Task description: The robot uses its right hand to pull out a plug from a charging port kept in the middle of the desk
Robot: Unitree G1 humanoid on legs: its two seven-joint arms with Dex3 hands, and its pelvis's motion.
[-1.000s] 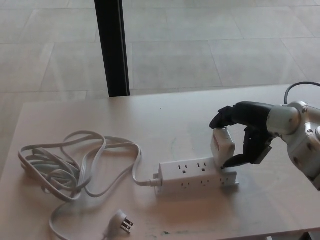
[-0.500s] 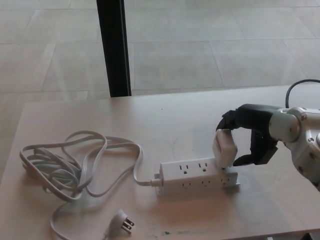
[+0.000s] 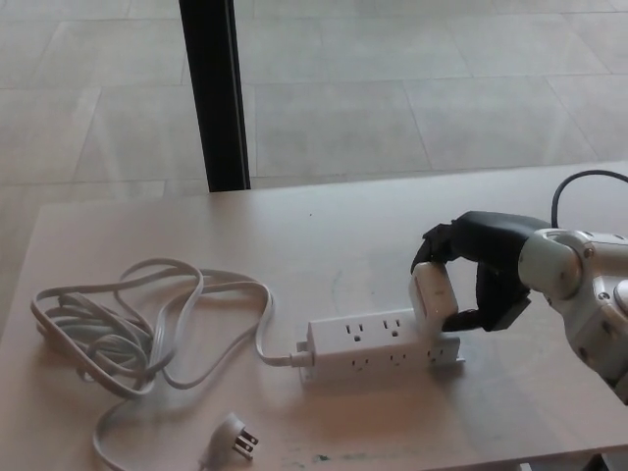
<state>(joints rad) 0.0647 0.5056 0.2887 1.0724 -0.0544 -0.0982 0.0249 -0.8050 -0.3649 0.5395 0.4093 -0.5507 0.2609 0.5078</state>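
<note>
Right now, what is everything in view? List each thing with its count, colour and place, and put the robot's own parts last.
Desk: one, pale wood-tone, fills the lower half of the view.
Power strip: one, white, lying flat right of the desk's centre.
Plug adapter: one, white, standing at the power strip's right end, between the hand's fingers.
Cord: one, light grey, coiled loosely on the desk's left side, running into the strip's left end.
Cord plug: one, grey with metal prongs, lying loose near the desk's front edge.
Post: one, black, upright behind the desk.
Floor: pale tiles, beyond the desk.
Right hand: one, black on a silver forearm, from the right, closed around the adapter.
Left hand: not in view.
</note>
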